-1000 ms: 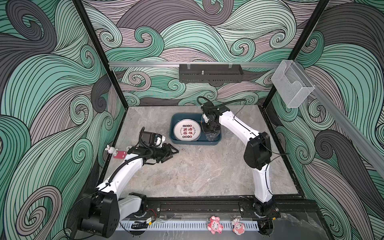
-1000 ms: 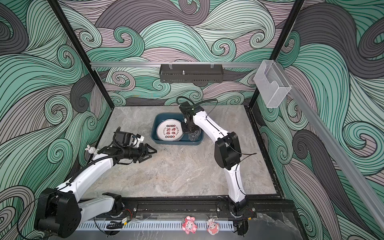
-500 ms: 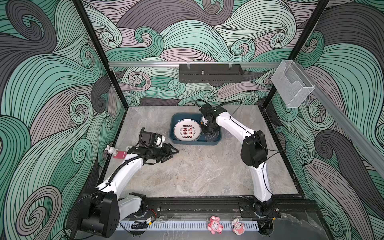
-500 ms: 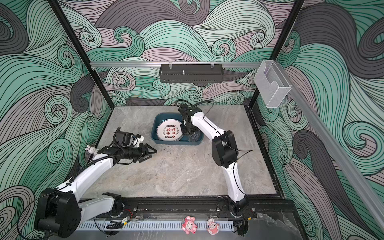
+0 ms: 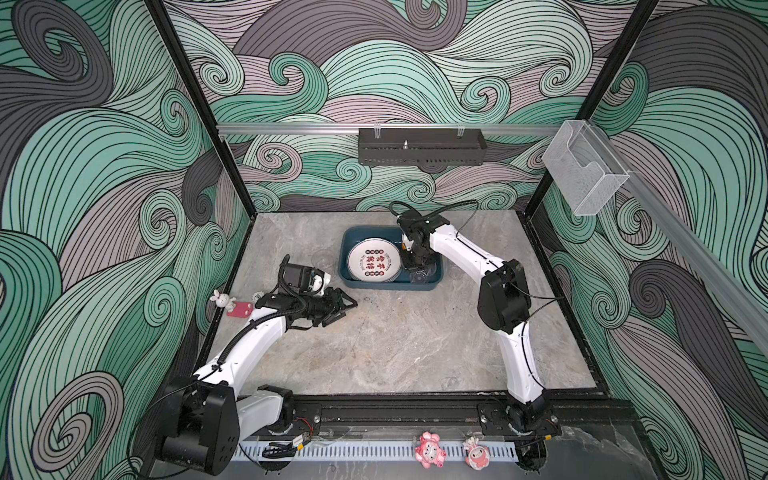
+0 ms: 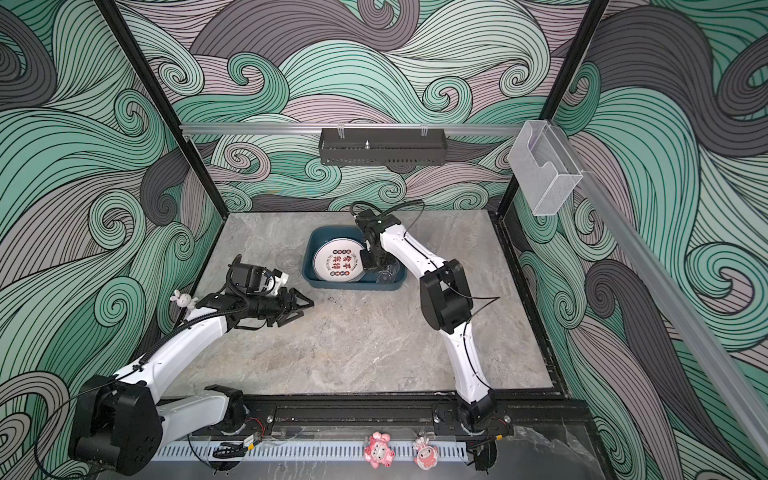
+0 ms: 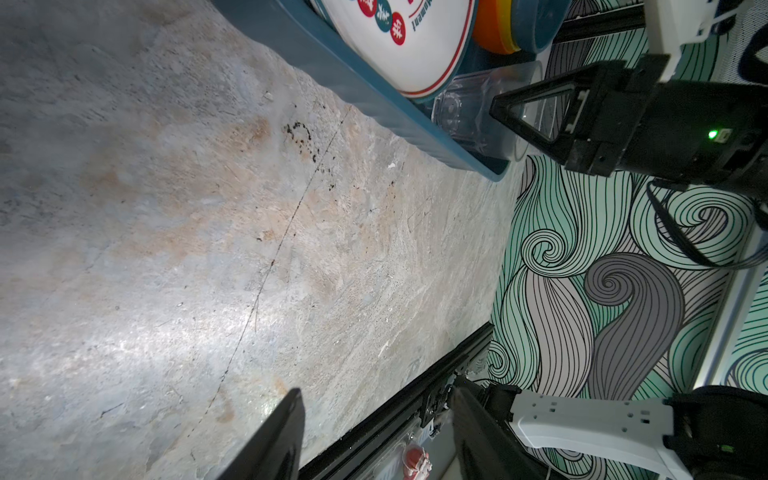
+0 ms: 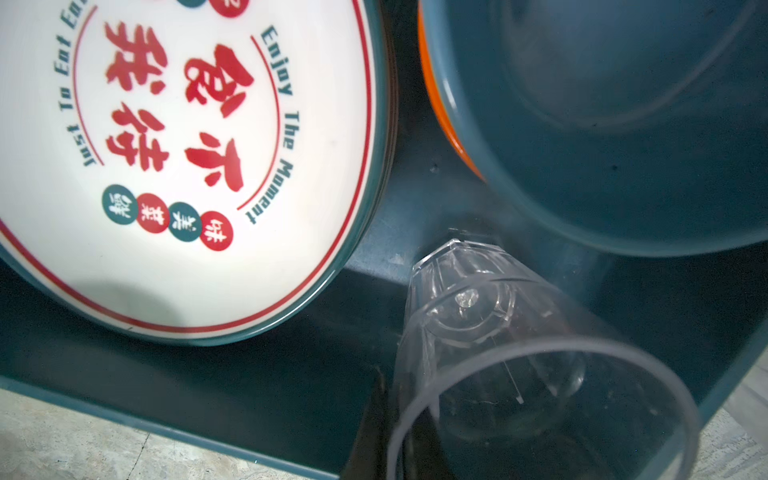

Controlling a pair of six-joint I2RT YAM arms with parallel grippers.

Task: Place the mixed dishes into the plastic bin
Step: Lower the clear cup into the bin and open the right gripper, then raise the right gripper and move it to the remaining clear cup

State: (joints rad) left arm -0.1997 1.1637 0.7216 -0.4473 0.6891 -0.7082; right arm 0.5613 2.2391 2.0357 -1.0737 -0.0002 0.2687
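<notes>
The teal plastic bin (image 5: 432, 286) (image 6: 320, 282) stands at the back middle of the table. In it lie a white plate with red characters (image 5: 373, 264) (image 8: 166, 166), a blue bowl nested in an orange one (image 8: 602, 124), and a clear tumbler (image 8: 519, 374) (image 7: 469, 112), which is tilted. My right gripper (image 5: 415, 266) (image 8: 395, 436) reaches down into the bin, shut on the tumbler's rim with one finger on each side of the wall. Another clear tumbler (image 5: 322, 259) stands on the table left of the bin. My left gripper (image 5: 347, 307) (image 7: 374, 436) hovers open and empty, short of the bin's front left corner.
A white rabbit figurine (image 5: 222, 300) with a pink piece sits at the table's left edge. A black perforated tray (image 5: 419, 145) hangs on the back wall and a white wire-mesh holder (image 5: 584, 166) on the right rail. Two pink figurines (image 5: 430, 455) rest on the front rail.
The right arm's elbow has swung a little to the left while its gripper stays in the bin on the tumbler. The left arm has not moved.
</notes>
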